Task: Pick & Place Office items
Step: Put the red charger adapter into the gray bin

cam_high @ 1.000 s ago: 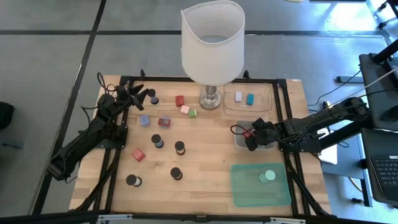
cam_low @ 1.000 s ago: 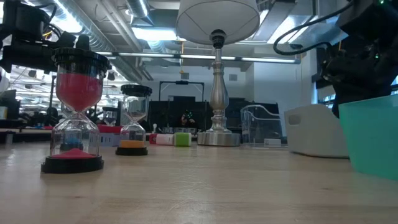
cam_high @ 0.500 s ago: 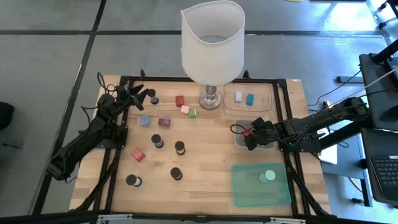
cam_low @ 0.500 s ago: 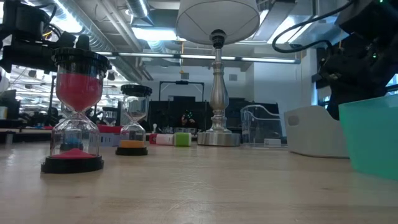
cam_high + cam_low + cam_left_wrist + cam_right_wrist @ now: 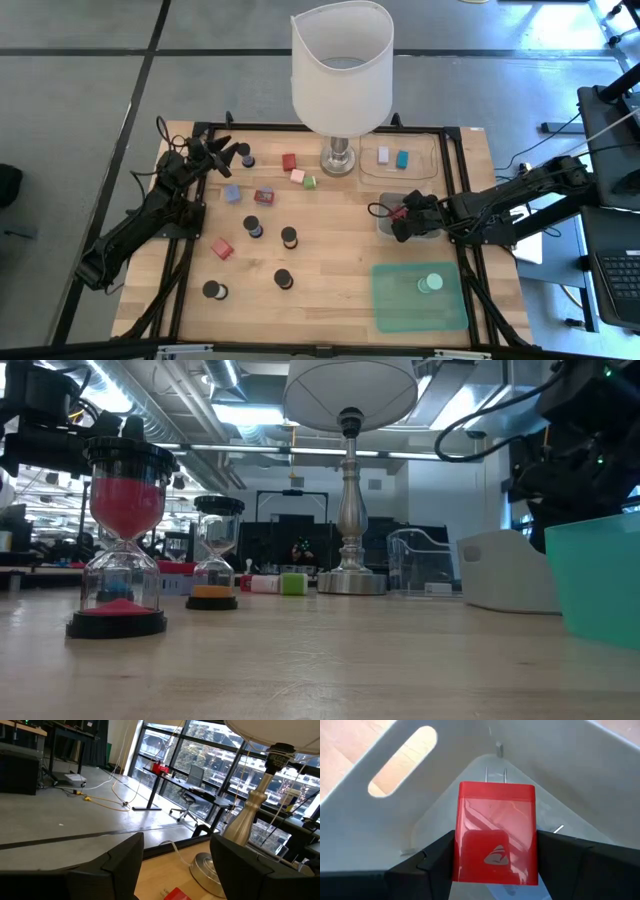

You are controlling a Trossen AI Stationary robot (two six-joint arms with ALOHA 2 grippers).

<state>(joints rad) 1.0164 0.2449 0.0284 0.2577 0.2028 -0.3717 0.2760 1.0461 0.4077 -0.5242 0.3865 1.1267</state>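
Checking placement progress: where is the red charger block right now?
The red charger block is held in the right pincer, over the grey tray right of the lamp.

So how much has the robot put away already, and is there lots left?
Done, it looks: a white and a teal block in the clear tray, a mint disc in the green bin. In hand: the right gripper holds a red plug over the grey bin. Left: the black cylinders and coloured blocks on the table; the left gripper waits near them.

two dark jointed arms, black cables looping off wrists, matte blk angular jaws w/ flat faces
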